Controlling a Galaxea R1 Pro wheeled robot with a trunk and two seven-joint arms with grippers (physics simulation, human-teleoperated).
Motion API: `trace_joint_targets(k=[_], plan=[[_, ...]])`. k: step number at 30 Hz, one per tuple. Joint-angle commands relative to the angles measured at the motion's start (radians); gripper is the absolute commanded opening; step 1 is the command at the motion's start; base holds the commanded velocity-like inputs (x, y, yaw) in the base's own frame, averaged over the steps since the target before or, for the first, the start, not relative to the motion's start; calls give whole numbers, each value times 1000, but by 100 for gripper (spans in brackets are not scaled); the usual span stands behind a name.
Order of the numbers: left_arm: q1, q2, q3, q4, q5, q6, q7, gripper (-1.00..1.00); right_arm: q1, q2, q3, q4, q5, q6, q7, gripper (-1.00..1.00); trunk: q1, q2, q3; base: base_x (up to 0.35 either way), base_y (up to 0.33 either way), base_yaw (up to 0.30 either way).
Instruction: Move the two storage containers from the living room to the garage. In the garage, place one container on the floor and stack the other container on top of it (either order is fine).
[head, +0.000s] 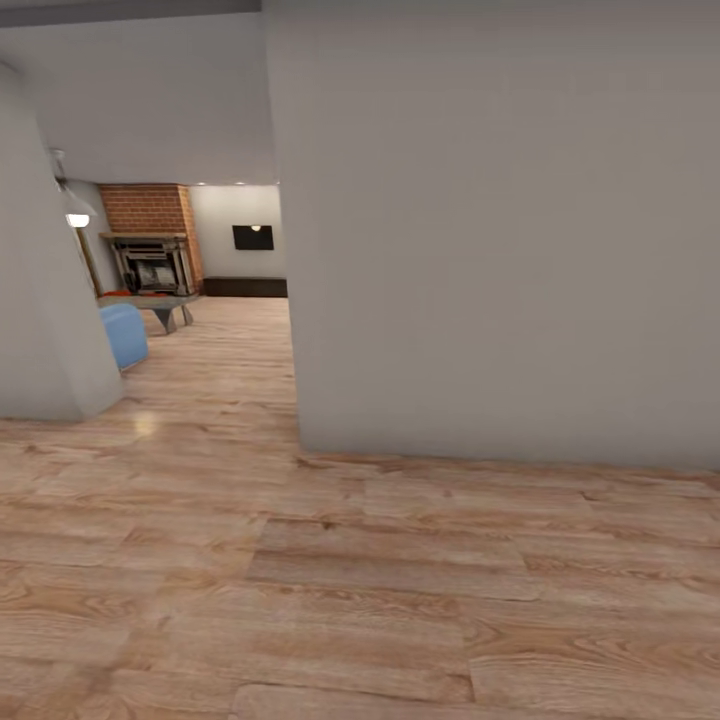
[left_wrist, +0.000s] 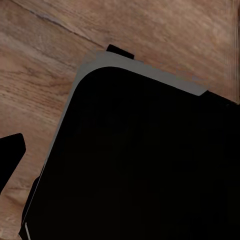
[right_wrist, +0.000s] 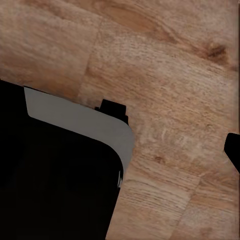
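The living room (head: 190, 260) shows far off through the opening at the left, with its red brick chimney (head: 150, 208) and dark fireplace (head: 152, 265). A small orange-red patch (head: 116, 293) lies low by the fireplace, too small to tell whether it is one of the storage containers. The garage and its floor are out of view. One dark fingertip (left_wrist: 10, 156) of my left gripper shows over the wood planks. One dark fingertip (right_wrist: 233, 151) of my right gripper also shows. Nothing is seen held in either.
A big pale grey wall (head: 500, 240) stands close ahead, its corner at the opening's right. A rounded grey wall (head: 40, 300) bounds the left. A blue seat (head: 125, 333) and low table (head: 165, 305) sit beyond. My black base (left_wrist: 140, 165) (right_wrist: 55, 185) rides over light wood planks (head: 360, 590).
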Motion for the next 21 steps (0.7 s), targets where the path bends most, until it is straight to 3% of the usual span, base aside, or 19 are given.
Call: trace_joint_targets(k=[1,16,21], plan=[[0,0,1,-1,4,-2,1,100,-1,0,6,3,-11,-6,6,100,1,0,-1,320,0,0],[0,0,0,0,4,-1,1,100,-1,3,17,3,2,3,5,100,1,0,-1,320,0,2],[0,0,0,0,4,-1,1,100,-1,3,12,3,-5,-4,4,100,1,0,-1,319,0,165]])
